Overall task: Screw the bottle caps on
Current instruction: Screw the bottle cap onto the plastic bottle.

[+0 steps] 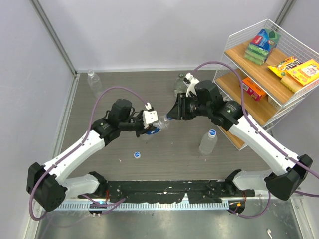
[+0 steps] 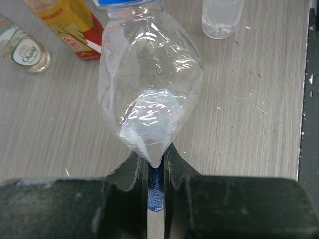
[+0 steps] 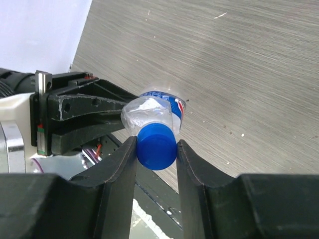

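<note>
My left jaws pinch the crumpled bottle (image 2: 149, 89) by its middle, my right jaws grip its blue cap (image 3: 156, 147); next, I judge, comes twisting it tight.

Dark blue cap (image 3: 156, 148), clear blue-labelled bottle (image 2: 149, 74), grey wood-grain table (image 1: 169, 167)

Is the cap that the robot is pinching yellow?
No, the cap pinched by the right gripper is dark blue, and it sits on the neck of the clear bottle.

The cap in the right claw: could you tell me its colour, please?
The cap is plain blue; the right wrist view shows it best.
</note>
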